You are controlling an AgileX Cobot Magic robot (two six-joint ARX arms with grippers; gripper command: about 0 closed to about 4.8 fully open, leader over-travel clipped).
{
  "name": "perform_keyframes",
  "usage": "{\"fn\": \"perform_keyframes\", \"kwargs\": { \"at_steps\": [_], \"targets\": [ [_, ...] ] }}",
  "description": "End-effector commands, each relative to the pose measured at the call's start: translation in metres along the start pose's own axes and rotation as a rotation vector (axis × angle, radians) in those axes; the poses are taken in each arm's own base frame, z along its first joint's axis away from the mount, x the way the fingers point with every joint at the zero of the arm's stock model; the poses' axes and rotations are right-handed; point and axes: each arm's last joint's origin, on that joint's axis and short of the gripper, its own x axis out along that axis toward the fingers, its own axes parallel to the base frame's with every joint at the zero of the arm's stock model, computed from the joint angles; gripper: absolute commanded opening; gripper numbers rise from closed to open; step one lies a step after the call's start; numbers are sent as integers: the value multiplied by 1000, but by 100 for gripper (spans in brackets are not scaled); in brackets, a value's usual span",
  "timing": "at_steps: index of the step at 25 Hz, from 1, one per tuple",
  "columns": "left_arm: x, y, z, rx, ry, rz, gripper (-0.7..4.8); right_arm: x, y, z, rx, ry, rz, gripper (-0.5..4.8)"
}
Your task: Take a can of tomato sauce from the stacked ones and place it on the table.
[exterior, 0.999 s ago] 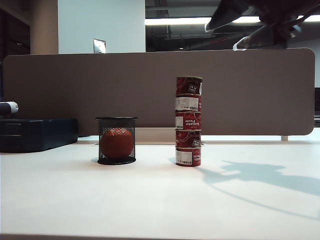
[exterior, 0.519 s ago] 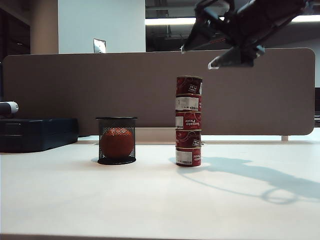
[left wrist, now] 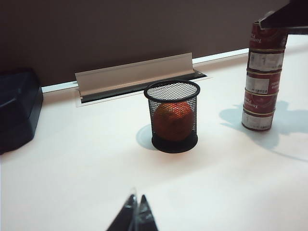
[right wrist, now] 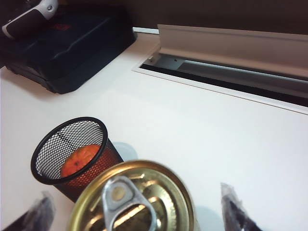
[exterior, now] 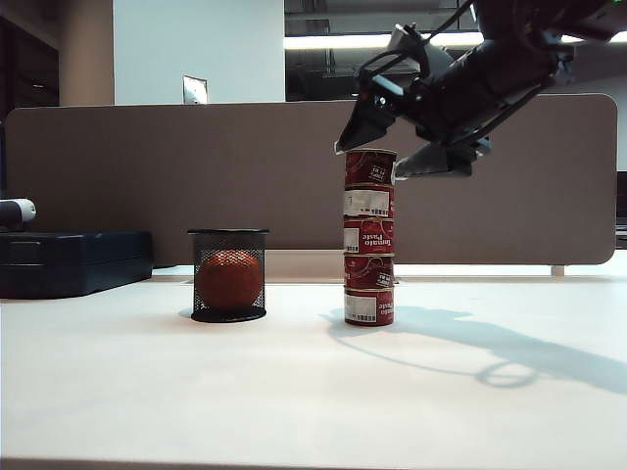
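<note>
Five cans are standing in a single straight stack (exterior: 369,237) on the white table (exterior: 294,392), roughly at the centre of the exterior view, with the top can (exterior: 370,167) sitting square on the one below it. The right gripper (exterior: 384,147) is hanging at the top of the stack, its fingers spread wide apart and empty: one fingertip (exterior: 359,132) is showing at about 10 o'clock from the top can and the other at about 3 o'clock, level with the can's upper half. In the right wrist view the can's gold pull-tab lid (right wrist: 132,199) is lying between the two dark fingertips (right wrist: 236,214), with clear table visible on both sides (no contact visible). At 9 o'clock from the stack, well apart from it, a black mesh cup (exterior: 227,275) is standing upright with an orange-red ball (exterior: 228,280) inside. A dark case (exterior: 73,260) is resting at the far left edge of the table, in front of the brown divider panel (exterior: 147,166). The left gripper (left wrist: 134,219) is sitting low over bare table, well away from the cup and stack, its fingers pressed together and holding nothing.
</note>
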Motion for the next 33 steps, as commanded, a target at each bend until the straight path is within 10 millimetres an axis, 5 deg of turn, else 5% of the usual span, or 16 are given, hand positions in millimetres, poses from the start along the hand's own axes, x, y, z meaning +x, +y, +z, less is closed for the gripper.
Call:
{"fn": "perform_keyframes", "kwargs": {
  "at_steps": [1, 21, 28, 33],
  "targets": [
    [0, 0, 1, 2, -5, -2, -6, 3, 0, 3, -9, -33, -2, 479],
    [0, 0, 1, 2, -4, -2, -5, 10, -2, 1, -10, -36, -4, 479],
    [0, 0, 1, 2, -5, -2, -5, 11, 2, 0, -14, -36, 14, 255],
    [0, 0, 1, 2, -5, -2, -6, 11, 2, 0, -15, -36, 15, 241]
  ]
}}
